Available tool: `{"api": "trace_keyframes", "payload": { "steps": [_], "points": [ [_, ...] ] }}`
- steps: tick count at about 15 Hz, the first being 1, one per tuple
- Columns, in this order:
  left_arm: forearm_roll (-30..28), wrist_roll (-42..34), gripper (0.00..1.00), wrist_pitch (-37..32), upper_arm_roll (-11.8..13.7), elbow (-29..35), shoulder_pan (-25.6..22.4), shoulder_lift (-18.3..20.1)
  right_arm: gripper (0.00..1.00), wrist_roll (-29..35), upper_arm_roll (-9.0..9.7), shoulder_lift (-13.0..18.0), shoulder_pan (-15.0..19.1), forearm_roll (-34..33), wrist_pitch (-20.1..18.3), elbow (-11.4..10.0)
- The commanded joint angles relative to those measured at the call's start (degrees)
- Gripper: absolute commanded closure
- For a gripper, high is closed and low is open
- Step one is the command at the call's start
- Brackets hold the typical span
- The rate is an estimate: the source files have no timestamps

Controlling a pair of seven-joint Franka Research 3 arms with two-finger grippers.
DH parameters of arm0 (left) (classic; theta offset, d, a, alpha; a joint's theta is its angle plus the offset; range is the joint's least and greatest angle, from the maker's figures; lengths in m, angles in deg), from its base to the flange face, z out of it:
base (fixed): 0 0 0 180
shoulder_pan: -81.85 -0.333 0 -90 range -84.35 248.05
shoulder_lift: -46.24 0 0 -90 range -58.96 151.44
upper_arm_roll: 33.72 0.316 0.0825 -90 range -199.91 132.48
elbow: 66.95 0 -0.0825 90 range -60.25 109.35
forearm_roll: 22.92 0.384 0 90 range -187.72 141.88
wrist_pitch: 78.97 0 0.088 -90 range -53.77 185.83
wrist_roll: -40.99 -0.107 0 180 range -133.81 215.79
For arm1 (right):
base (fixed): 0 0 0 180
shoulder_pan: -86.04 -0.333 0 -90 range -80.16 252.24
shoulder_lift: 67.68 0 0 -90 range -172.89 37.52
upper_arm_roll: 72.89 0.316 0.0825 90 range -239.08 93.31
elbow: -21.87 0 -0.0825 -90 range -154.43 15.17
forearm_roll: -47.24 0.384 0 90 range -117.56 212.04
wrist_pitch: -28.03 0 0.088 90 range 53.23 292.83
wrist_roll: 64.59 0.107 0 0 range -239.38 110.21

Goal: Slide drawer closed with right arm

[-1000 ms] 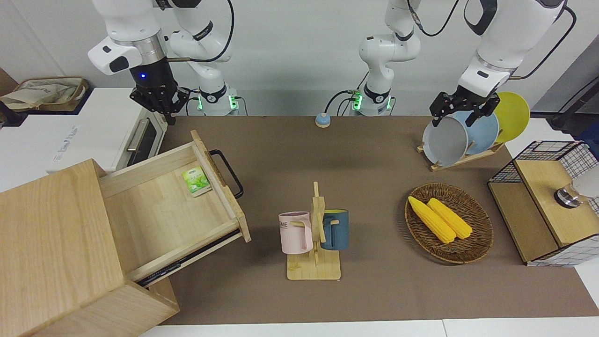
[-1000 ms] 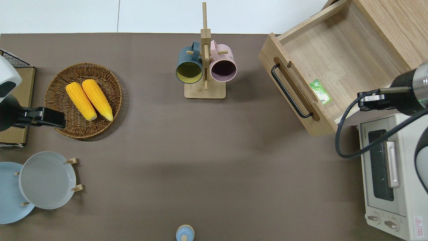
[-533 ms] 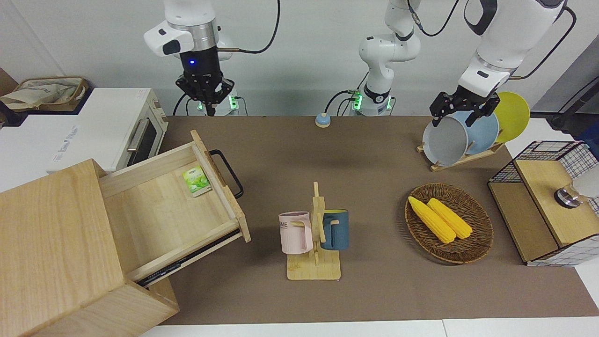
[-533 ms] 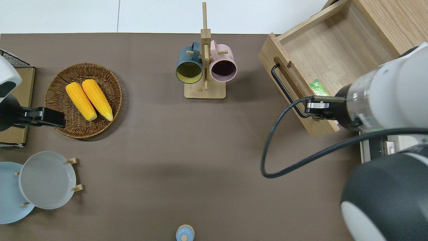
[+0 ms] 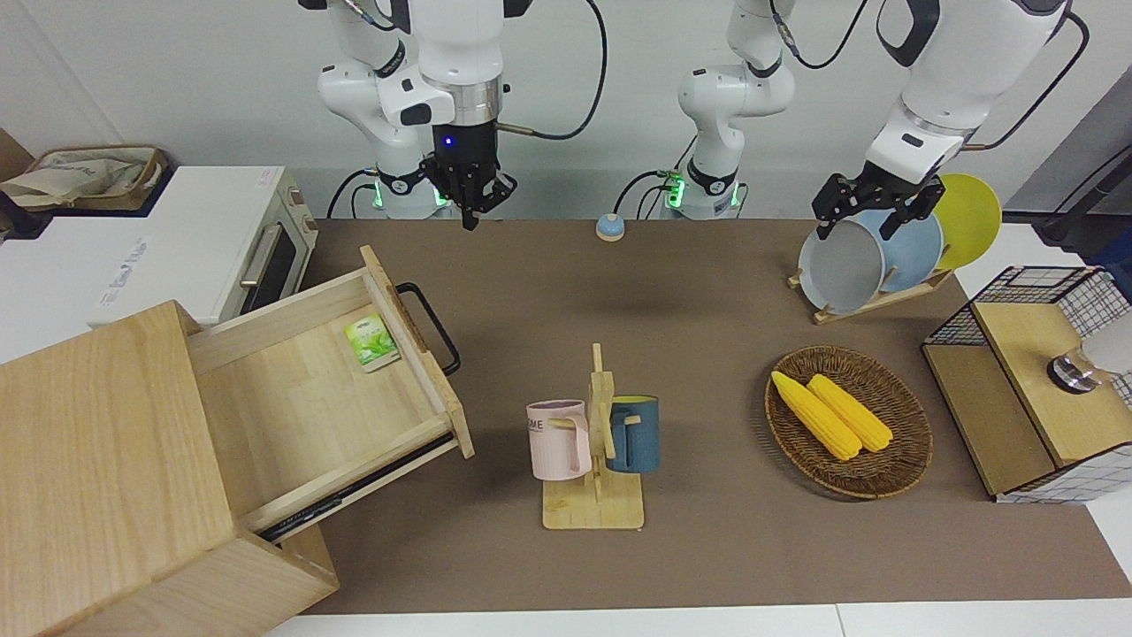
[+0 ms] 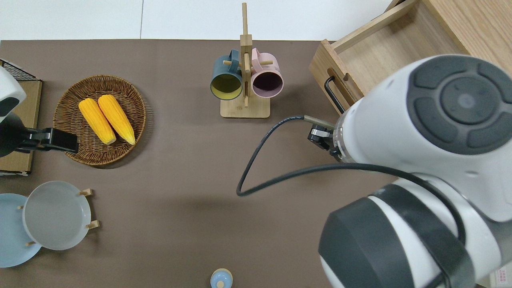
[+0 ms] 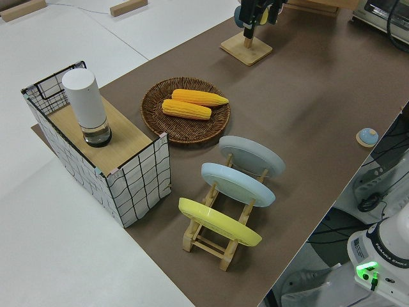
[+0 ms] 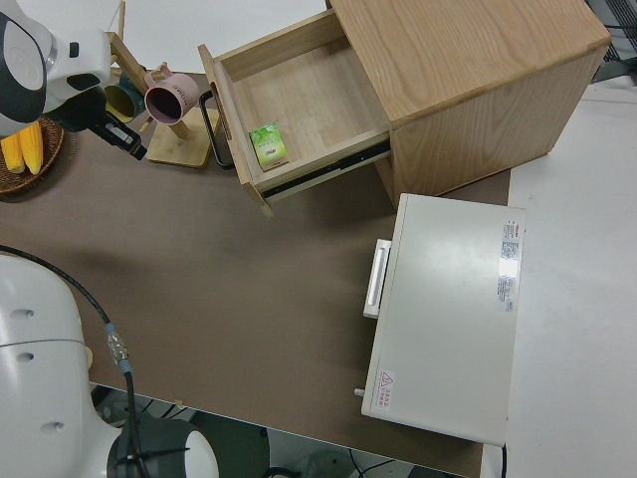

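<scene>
The drawer (image 5: 327,389) stands pulled far out of the pale wooden cabinet (image 5: 106,469) at the right arm's end of the counter (image 5: 690,292), its floor fully exposed with a small green packet (image 5: 371,342) lying just inside the front panel, toward the end nearer the robots. The black bar handle (image 5: 432,326) on the drawer front faces the middle of the counter, with nothing touching it. The right tool (image 5: 468,196) hangs in the air on the right arm (image 5: 451,62), fingers pointing down; from overhead the arm's own bulk hides most of it, and it appears to sit over bare counter close to the drawer front's nearer end. Whether its fingers are parted or closed I cannot tell, though it holds nothing visible. The left arm is parked. Judged from this, none of the closing is done: the tool has yet to come down against the drawer front or handle, and the whole push back into the cabinet remains. The mug stand (image 5: 594,451) sits near the drawer front, so the approach looks fairly tight.
</scene>
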State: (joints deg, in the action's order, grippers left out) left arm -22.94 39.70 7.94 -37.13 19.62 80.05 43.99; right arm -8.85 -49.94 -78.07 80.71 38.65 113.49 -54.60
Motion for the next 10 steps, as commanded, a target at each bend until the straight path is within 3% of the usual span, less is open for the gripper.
{"api": "trace_keyframes", "payload": {
  "steps": [1,6,10],
  "points": [
    [0.98,-0.55,0.01,-1.13,-0.37,-1.49,-0.22,-0.65,1.000,11.30,-0.18,-3.85,-0.38,-0.20,-0.03,-0.52],
    [0.98,-0.55,0.01,-1.13,-0.37,-1.49,-0.22,-0.65,1.000,24.57,-0.44,-8.24,-0.21,0.33,5.76,-3.33],
    [0.98,-0.55,0.01,-1.13,-0.37,-1.49,-0.22,-0.74,1.000,34.07,-0.88,-8.69,1.11,2.80,12.97,-6.41]
  ]
}}
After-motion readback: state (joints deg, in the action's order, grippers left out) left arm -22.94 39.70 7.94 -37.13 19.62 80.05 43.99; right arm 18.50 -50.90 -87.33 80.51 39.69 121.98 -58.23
